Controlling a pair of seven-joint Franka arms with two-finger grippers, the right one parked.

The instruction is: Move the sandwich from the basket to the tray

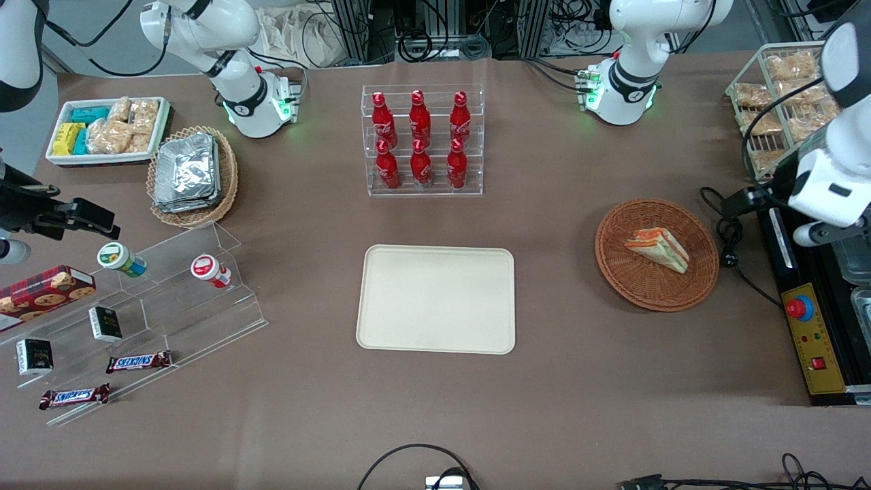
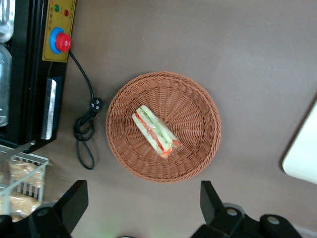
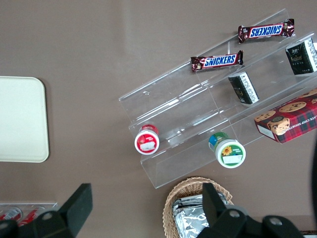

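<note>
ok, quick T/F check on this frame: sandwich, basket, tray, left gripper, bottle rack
1. The sandwich lies in the basket. True.
2. The tray holds the sandwich. False: nothing lies on it.
3. The gripper is shut on the sandwich. False: it is open, above the basket, holding nothing.
4. The rack holds six red bottles. True.
5. The tray touches the basket. False: bare table separates them.

The front camera looks down on the whole table. The left wrist camera, over its open gripper point(image 2: 141, 210), also sees the basket point(image 1: 701, 272) point(image 2: 203, 119).
</note>
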